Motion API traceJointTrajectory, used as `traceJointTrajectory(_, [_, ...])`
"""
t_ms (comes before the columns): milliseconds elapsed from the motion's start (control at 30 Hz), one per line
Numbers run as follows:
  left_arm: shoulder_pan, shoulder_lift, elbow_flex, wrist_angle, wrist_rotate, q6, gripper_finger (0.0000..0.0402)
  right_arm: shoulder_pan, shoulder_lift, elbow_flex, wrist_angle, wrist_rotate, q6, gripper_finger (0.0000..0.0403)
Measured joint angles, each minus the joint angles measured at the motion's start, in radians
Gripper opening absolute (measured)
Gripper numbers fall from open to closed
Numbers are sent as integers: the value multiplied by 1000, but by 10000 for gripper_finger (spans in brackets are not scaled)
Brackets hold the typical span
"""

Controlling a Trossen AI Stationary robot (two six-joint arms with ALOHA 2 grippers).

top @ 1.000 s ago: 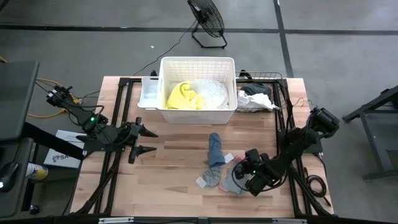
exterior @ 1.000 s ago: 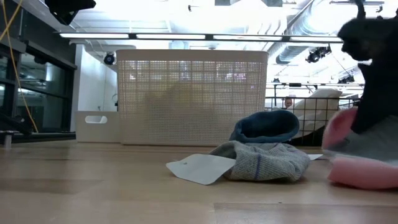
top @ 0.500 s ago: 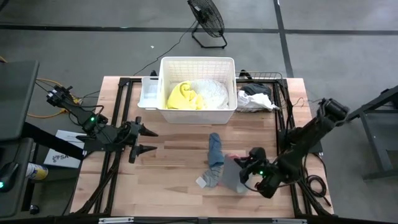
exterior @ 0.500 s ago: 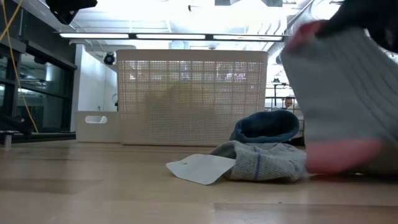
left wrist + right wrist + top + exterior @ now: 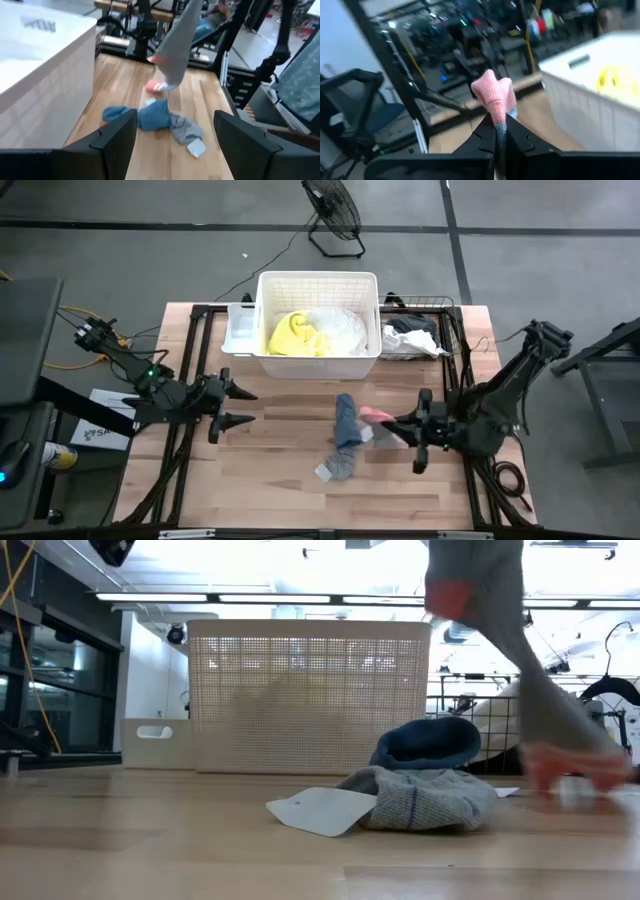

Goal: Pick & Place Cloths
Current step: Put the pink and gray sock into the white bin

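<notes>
Fingers of the waiting left gripper (image 5: 232, 406) stand open; a blue-grey cloth (image 5: 345, 442) lies mid-worktop (image 5: 270, 480); the right gripper (image 5: 403, 430), clamped on a pink-toed grey sock (image 5: 376, 416), has just lifted it, likely basket-bound (image 5: 318, 280)

We find no text, label, brand, number or sign that we can read in any of the views, save a few letters on a white sheet. The pale tag (image 5: 322, 810) lying on the bench (image 5: 150, 860) beside the grey sock (image 5: 425, 800) shows a blank face in the low view, and in the high view it is too small for us to make out any print. A white sheet (image 5: 95, 430) below the bench edge at the left of the high view carries dark marks, and we can read the letters SA among them. The white slatted basket (image 5: 318, 360) bears no lettering that we can see.
</notes>
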Motion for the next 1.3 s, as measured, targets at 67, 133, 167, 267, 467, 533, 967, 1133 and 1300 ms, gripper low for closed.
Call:
traceJointTrajectory(67, [0, 23, 0, 49, 0, 33, 257, 0, -21, 0, 72, -27, -117, 3])
traceJointTrajectory(133, [0, 52, 0, 91, 0, 70, 257, 0, -34, 0, 132, -47, -212, 3])
traceJointTrajectory(167, [0, 67, 0, 116, 0, 86, 257, 0, -40, 0, 157, -59, -253, 3])
traceJointTrajectory(267, [0, 114, 0, 185, -10, 119, 257, -8, -46, 0, 225, -100, -370, 3])
traceJointTrajectory(467, [0, 194, 0, 319, -23, 168, 257, -85, -46, 0, 286, -278, -508, 3])
traceJointTrajectory(533, [1, 219, 0, 374, -23, 198, 257, -128, -46, 0, 291, -308, -510, 3])
traceJointTrajectory(967, [1, 321, 80, 511, -29, 394, 257, -434, -46, 0, 430, -755, -502, 3])
traceJointTrajectory(1133, [1, 356, 141, 514, -74, 494, 261, -519, -46, 0, 444, -880, -450, 3])
traceJointTrajectory(1300, [1, 409, 204, 511, -99, 540, 294, -568, -26, 0, 472, -951, -428, 3])
